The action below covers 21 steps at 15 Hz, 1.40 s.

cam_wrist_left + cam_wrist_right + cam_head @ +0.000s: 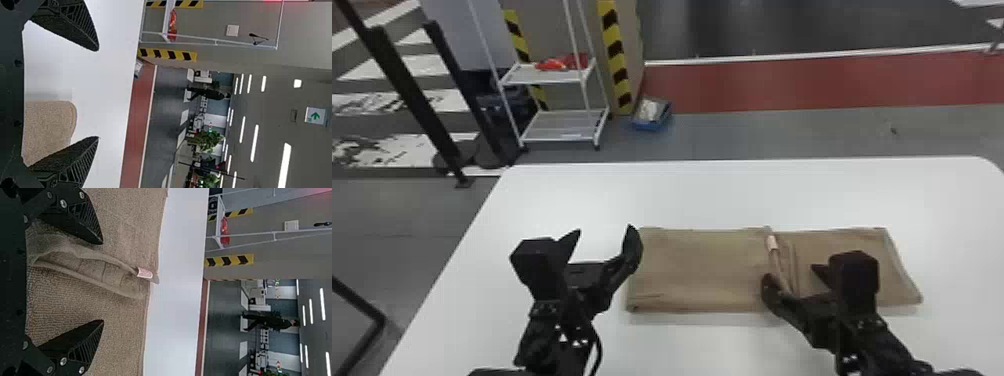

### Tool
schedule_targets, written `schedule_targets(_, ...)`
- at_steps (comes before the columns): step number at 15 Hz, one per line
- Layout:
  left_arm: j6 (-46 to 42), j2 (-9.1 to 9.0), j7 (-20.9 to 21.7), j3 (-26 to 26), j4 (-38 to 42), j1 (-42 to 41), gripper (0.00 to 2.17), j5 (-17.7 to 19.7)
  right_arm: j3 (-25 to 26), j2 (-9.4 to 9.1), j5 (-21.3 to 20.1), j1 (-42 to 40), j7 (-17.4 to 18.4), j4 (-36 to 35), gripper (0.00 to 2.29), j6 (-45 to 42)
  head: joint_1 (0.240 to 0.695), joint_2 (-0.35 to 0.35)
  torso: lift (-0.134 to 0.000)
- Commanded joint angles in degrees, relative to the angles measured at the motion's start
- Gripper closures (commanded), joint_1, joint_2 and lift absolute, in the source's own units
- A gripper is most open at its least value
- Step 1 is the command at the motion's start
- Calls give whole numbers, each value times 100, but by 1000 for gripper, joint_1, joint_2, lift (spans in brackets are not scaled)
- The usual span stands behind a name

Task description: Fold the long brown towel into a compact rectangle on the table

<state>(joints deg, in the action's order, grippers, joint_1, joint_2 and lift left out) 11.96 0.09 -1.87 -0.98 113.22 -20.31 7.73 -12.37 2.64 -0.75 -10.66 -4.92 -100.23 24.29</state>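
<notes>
The brown towel [702, 270] lay on the surface [682, 195], its long axis left to right — my right tool [791, 274], spread, nearer its loose middle fold [105, 258], my left tool [603, 230], spread, beside its left end.

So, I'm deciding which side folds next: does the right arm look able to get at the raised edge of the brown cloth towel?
Probably yes: its black pincer stands open over the towel, the raised edge lies between the two fingers, and nothing seems in the way.
</notes>
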Motion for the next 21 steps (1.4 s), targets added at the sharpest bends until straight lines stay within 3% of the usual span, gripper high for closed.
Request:
schedule_targets(1,-4,-23,20,10,-37,10,83,27,-72,0,-4,20,0,12,279,-42,695,151,-115)
schedule_targets(9,-4,-23,55,37,-98,1,83,18,-169,0,-83,82,-18,47,535,10,695,160,-115)
schedule_targets(12,-4,-23,64,37,-107,-17,83,18,-195,9,-66,64,-18,21,707,10,695,161,-115)
schedule_targets(14,-4,-23,73,37,-107,-25,83,27,-204,9,-75,64,-9,21,937,10,695,163,-115)
schedule_targets(17,-4,-23,81,19,-107,-43,87,18,-204,9,-66,46,-9,3,940,10,695,166,-115)
schedule_targets(19,-39,-23,81,10,-98,-52,87,27,-222,18,-75,20,-18,-111,1123,10,695,166,-115)
schedule_targets(21,-57,-23,90,-7,-90,-69,87,27,-248,35,-83,-6,-18,-225,1123,10,695,169,-115)
